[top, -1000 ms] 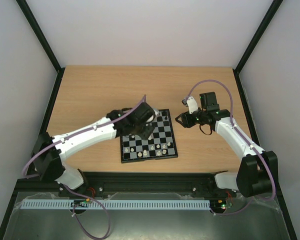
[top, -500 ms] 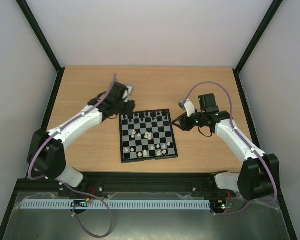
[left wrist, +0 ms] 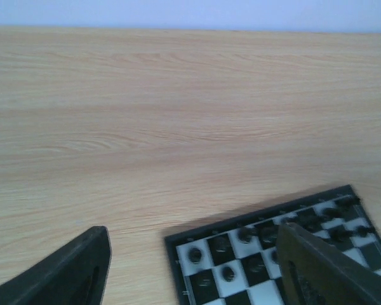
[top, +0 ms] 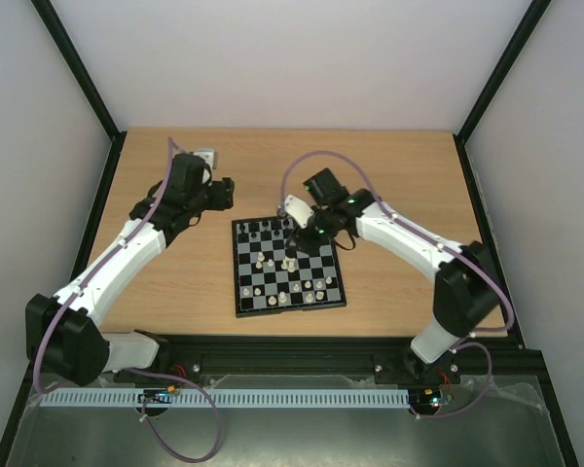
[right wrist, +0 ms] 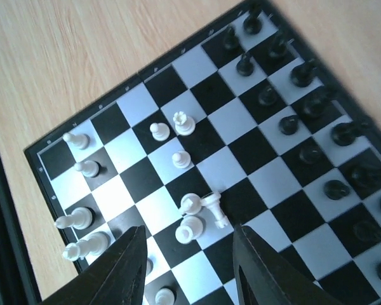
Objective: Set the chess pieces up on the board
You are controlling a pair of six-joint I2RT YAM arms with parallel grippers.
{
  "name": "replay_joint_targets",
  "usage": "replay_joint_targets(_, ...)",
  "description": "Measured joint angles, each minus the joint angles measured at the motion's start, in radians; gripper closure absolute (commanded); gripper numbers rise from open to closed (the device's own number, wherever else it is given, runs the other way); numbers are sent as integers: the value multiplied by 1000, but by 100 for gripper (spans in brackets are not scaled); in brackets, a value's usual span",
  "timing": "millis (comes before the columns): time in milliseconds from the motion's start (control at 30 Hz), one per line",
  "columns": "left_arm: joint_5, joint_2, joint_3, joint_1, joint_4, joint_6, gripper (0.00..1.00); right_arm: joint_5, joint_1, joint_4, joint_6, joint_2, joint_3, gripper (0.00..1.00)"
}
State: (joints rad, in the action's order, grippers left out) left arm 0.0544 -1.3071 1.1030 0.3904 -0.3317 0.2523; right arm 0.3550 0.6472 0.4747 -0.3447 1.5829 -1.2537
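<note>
The board (top: 290, 309) lies flat at the middle of the table. Black chess pieces (right wrist: 301, 152) stand along its far rows. Cream-white chess pieces (top: 273, 290) are scattered over the near and middle squares. One white piece (right wrist: 214, 208) lies on its side beside an upright white knight (right wrist: 190, 203). My right gripper (right wrist: 189, 270) hangs open above this cluster, over the board's middle (top: 294, 236), holding nothing. My left gripper (top: 224, 192) is open and empty over bare wood off the board's far left corner (left wrist: 171, 240). Blurred black pieces (left wrist: 195, 255) show between its fingers.
The wooden table (top: 175, 282) is walled by white panels with black frame posts (top: 97, 107) at both sides. A black rail (top: 292, 345) runs along the near edge. Purple cables (top: 302, 161) loop over both arms.
My left arm has pulled back off the board to the far left, and its jaws have widened. My right arm has swung left from beside the board to above its middle.
</note>
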Motion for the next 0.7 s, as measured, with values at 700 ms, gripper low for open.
replay_joint_targets(700,167,84,-38,-82,5,71,14,-262,225,172,-26,441,-312,69)
